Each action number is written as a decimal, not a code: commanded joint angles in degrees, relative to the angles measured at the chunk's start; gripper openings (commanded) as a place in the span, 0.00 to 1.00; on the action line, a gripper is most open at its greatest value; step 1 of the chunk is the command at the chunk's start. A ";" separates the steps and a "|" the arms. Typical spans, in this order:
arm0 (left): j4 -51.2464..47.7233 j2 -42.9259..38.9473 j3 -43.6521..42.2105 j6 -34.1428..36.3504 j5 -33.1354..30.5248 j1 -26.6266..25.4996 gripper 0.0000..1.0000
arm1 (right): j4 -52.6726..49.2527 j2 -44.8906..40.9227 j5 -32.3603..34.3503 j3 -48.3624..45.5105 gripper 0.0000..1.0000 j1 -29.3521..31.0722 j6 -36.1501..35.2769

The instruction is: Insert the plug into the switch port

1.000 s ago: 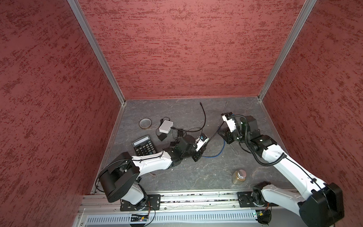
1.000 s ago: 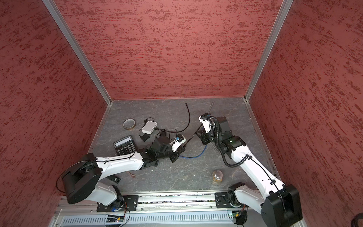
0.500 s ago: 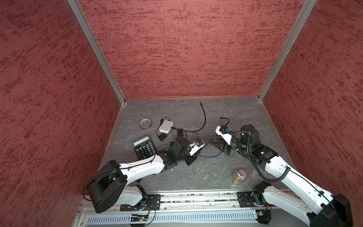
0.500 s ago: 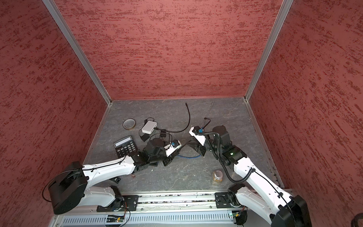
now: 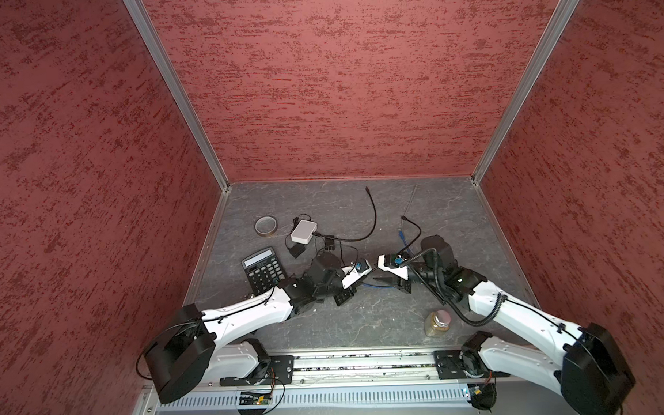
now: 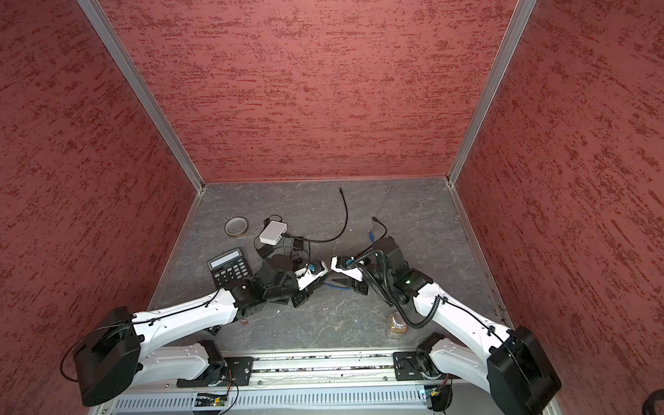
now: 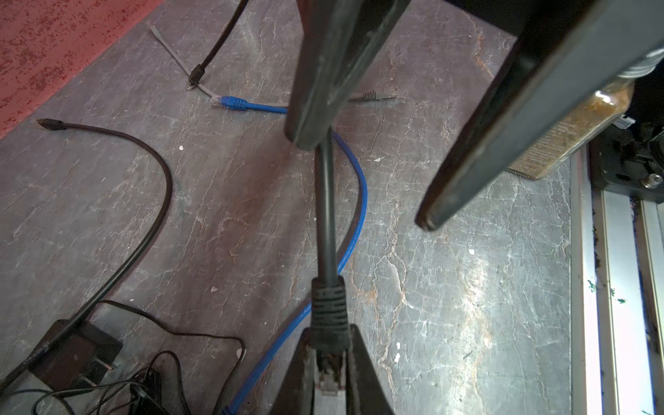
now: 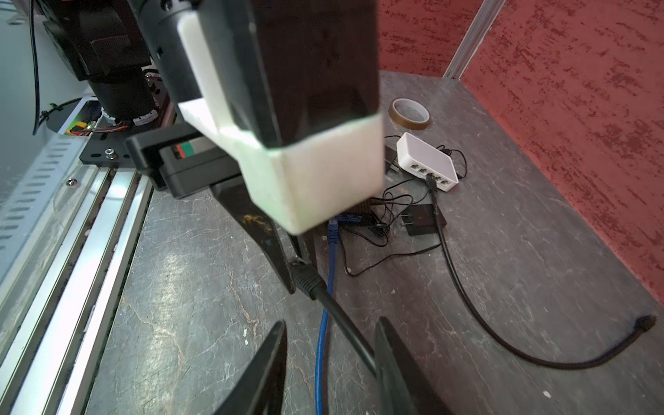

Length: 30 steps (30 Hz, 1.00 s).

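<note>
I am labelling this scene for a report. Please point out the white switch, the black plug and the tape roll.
white switch [image 8: 425, 156], right wrist view, on its flat top face.
black plug [image 7: 328, 312], left wrist view, on its ribbed boot.
tape roll [image 8: 409, 124], right wrist view, on its brown outer wall.

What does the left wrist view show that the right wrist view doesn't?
Only the left wrist view: the jar and a grey cable.
Only the right wrist view: the switch, with a second cable plugged into one port, and the tape roll.
Both: the left claw shut on the plug, its black cable running between the fingers of the open right claw, and the blue cable on the table.
</note>
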 commanded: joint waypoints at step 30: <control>-5.01 -3.98 1.87 8.72 -1.15 -1.35 0.09 | 3.93 12.98 -7.26 4.40 0.35 5.31 -18.23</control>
